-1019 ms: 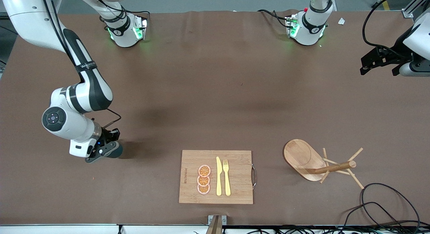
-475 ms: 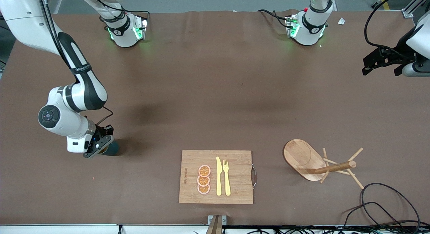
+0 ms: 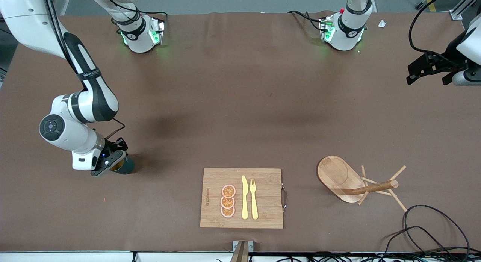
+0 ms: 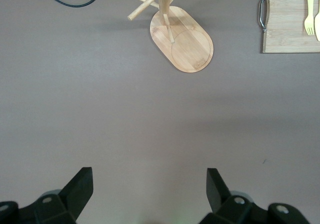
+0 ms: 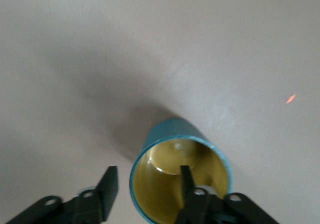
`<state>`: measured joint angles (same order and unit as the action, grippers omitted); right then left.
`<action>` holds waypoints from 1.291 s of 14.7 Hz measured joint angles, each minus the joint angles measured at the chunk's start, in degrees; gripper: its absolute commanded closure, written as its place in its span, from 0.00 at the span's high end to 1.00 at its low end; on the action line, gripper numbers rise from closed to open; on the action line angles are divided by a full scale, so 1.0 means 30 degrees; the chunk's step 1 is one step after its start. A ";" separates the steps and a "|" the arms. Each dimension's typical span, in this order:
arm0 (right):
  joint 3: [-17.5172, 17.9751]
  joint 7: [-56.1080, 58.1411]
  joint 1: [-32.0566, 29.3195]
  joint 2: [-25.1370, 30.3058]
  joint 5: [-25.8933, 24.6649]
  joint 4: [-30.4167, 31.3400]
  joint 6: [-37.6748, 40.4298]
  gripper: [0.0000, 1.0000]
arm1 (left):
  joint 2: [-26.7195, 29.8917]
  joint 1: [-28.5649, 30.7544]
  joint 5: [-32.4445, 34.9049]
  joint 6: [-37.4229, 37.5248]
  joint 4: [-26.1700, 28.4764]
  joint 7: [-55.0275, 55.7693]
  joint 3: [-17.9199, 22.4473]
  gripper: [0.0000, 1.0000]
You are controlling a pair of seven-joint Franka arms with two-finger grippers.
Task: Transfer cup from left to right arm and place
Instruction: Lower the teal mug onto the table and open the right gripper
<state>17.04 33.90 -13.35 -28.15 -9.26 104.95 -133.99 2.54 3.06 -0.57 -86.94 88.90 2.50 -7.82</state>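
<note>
Fingers of the right gripper (image 5: 145, 189) straddle the cup (image 5: 179, 179) rim, parted to release it standing at the table's (image 3: 240, 104) eight o'clock, while the left gripper (image 4: 150, 194) waits spread wide at three o'clock.

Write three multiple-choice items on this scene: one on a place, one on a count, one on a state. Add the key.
1. Where does the cup stand?
A. on the cutting board
B. on the table, toward the right arm's end
C. on the wooden mug tree

2. How many orange slices lie on the cutting board?
A. three
B. two
C. five

3. How do the jaws of the left gripper stand?
A. shut on the cup
B. shut on nothing
C. open, with nothing between them

Key:
1 B: the cup sits on the bare table under the right gripper, whose open jaws straddle its wall.
2 A: three slices lie in a row beside the knife.
3 C: the left wrist view shows the jaws wide apart over bare table.
</note>
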 measured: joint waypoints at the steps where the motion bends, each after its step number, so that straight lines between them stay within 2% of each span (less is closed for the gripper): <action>1: 0.0057 -0.0004 0.0001 0.0146 0.0000 -0.0482 0.0629 1.00 | 0.0004 -0.0001 0.0000 0.0000 0.0000 -0.0001 -0.0001 1.00; 5: 0.0255 -0.0531 0.0006 0.0694 0.0059 -0.3907 0.4966 1.00 | 0.0018 -0.0001 0.0000 0.0003 0.0000 -0.0002 -0.0001 1.00; 8: 0.0284 -0.3723 0.0019 0.0874 0.0440 -0.6331 0.7702 1.00 | 0.0020 -0.0004 0.0000 0.0022 0.0003 -0.0003 -0.0005 1.00; 13: 0.0144 -0.7611 0.0886 0.0985 0.0631 -0.9555 1.0568 1.00 | 0.0052 -0.0007 0.0000 0.0103 0.0003 -0.0005 -0.0008 1.00; 16: -0.1089 -0.9167 0.1771 0.1309 0.0856 -1.0650 1.1386 1.00 | 0.0113 -0.0009 0.0000 0.0214 0.0002 -0.0007 -0.0016 1.00; 19: -0.4071 -1.1181 0.3591 0.2010 0.2922 -1.1095 1.2271 1.00 | 0.0255 -0.0015 0.0000 0.0461 0.0002 -0.0017 -0.0065 1.00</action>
<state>4.83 0.36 -2.58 -22.12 -0.50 71.67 -97.17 3.30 3.01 -0.57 -85.56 88.91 2.44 -8.01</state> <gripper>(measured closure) 0.000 0.000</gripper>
